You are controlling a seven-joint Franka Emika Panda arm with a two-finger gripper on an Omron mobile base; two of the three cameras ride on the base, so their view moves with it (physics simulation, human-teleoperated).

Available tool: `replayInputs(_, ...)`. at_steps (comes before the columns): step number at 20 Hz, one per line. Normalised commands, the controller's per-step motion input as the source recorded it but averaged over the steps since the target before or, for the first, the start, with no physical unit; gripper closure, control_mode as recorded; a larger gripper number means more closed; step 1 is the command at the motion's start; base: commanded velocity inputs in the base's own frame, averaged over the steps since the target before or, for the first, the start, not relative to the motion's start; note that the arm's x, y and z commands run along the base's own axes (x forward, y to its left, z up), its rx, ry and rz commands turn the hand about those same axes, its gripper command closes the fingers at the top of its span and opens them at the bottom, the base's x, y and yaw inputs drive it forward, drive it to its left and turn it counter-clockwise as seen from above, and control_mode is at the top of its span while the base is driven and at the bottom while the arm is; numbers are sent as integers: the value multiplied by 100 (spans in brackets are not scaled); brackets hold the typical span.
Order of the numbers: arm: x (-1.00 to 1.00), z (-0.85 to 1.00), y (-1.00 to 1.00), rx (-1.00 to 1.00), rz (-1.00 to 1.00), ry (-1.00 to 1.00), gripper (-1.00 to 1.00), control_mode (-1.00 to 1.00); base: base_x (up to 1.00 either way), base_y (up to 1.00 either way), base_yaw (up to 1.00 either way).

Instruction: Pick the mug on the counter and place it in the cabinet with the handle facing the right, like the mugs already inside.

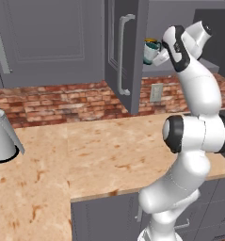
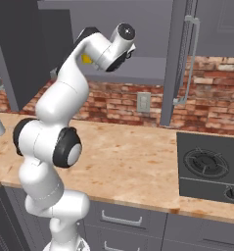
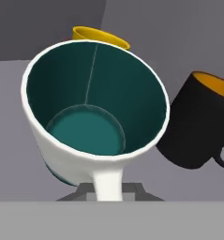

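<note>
I had my gripper (image 3: pixel 108 190) closed on the handle (image 3: pixel 107 180) of the mug (image 3: pixel 92 117), holding it up inside the open cabinet (image 1: pixel 128 56) beside a black mug (image 3: pixel 197 126), so placing was under way and next I needed to set it down on the shelf (image 2: pixel 138 73), handle right.

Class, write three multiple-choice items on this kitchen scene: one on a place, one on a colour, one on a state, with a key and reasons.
1. Where is the white mug?
A. on the counter
B. up at the open cabinet
C. on the stove

2. The white mug's inside is:
A. teal
B. red
C. white

3. The cabinet door is:
A. shut
B. open
C. missing

Key: B, in the left base view the mug sits at the cabinet shelf beside the arm's hand; A, the hand view looks into a teal interior; B, the door stands swung out.
</note>
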Motion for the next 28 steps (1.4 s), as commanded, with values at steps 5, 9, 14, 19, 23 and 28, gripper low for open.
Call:
replayInputs(5, 11, 0, 0, -4, 11, 0, -100, -100, 0, 0, 0)
replayInputs(9, 0, 0, 0, -3, 10, 0, -100, -100, 0, 0, 0)
replayInputs(14, 0, 0, -1, -3, 9, 0, -100, -100, 0, 0, 0)
replayInputs(19, -17, 0, -4, -6, 3, -4, -100, -100, 0, 0, 0)
replayInputs(23, -36, 0, -5, -9, 0, -8, -100, -100, 0, 0, 0)
replayInputs(28, -47, -4, 0, -11, 0, -9, -100, -100, 0, 0, 0)
